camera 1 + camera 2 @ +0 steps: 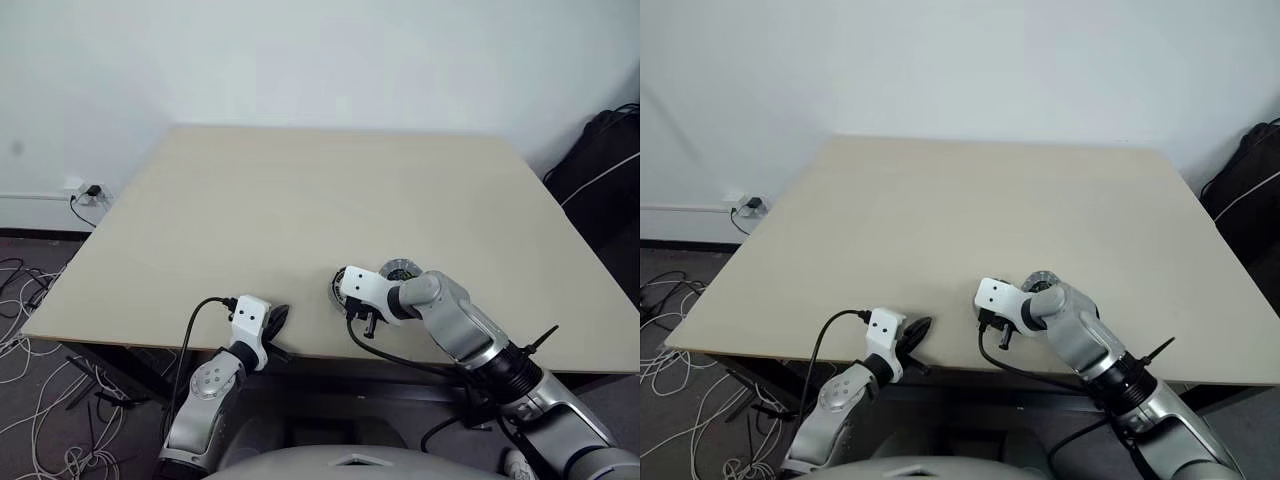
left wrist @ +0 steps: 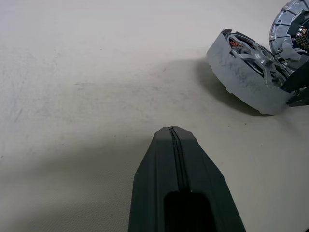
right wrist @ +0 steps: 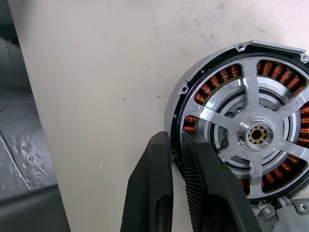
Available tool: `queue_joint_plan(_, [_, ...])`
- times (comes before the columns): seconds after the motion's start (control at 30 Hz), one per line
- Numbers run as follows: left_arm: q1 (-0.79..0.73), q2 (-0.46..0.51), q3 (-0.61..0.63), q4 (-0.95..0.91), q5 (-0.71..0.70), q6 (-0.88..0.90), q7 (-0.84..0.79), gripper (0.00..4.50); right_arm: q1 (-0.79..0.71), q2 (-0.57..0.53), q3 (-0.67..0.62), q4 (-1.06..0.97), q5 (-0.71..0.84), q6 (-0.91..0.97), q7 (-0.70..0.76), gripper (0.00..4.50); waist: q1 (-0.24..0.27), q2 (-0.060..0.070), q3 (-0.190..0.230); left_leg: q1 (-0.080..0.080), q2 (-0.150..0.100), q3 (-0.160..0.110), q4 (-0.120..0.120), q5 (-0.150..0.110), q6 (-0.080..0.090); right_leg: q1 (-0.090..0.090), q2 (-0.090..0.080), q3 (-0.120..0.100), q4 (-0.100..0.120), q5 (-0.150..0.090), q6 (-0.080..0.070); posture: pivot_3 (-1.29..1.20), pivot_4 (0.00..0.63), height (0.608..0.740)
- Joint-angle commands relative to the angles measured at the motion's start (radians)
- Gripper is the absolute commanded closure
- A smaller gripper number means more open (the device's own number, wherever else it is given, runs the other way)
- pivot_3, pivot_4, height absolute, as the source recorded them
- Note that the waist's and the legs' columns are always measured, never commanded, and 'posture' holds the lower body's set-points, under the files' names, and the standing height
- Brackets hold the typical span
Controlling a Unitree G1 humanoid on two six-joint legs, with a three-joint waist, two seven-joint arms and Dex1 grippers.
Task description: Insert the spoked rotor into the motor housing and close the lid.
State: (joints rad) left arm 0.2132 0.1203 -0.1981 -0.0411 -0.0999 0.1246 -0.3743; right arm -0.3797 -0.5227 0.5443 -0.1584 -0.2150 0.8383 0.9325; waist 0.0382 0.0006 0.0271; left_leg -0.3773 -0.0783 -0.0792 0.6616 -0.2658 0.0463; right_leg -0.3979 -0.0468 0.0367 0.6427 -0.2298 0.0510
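Right gripper: the rim of the motor housing is being pinched between two black fingers that are only a little apart, one inside the wall and one outside.
Left gripper: it is being kept fully shut with nothing in it, low over the table, near the front edge.
Motor housing: it is being held tilted up on its edge near the table's front edge, open face toward the right wrist camera.
Spoked rotor: it is being seen inside the housing, over the copper windings.
Lid: it is lying just behind the housing.
Writing: none can be read.
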Motion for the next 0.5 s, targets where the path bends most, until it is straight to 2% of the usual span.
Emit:
queue_joint_plan(0.03, [-0.008,-0.005,-0.002,-0.023,-0.006,-0.020,-0.003,4.50,-0.040,0.014,-0.037,0.009,0.011,-0.012,-0.041,4.41,-0.001,0.000,0.000,0.000,0.000,0.000,0.000,0.000,0.000,0.000,0.000,0.000,0.000,0.000,0.000,0.00,0.000,0.740])
queue_joint_plan(0.07, [-0.008,-0.005,-0.003,-0.023,-0.006,-0.021,-0.003,4.50,-0.042,0.017,-0.038,0.010,0.015,-0.019,-0.045,4.41,-0.001,0.000,0.000,0.000,0.000,0.000,0.000,0.000,0.000,0.000,0.000,0.000,0.000,0.000,0.000,0.00,0.000,0.740])
queue_joint_plan(0.37, [-0.010,-0.001,0.001,-0.017,-0.008,-0.022,-0.007,4.50,-0.050,0.037,-0.049,-0.036,0.066,-0.030,-0.072,1.46,-0.003,0.000,0.000,0.000,0.000,0.000,0.000,0.000,0.000,0.000,0.000,0.000,0.000,0.000,0.000,0.00,0.000,0.740])
queue_joint_plan(0.5, [-0.010,0.001,0.002,-0.018,-0.008,-0.021,-0.009,4.50,-0.019,0.085,-0.125,-0.113,0.184,-0.092,-0.056,1.46,-0.004,0.000,0.000,0.000,0.000,0.000,0.000,0.000,0.000,0.000,0.000,0.000,0.000,0.000,0.000,0.00,0.000,0.740])
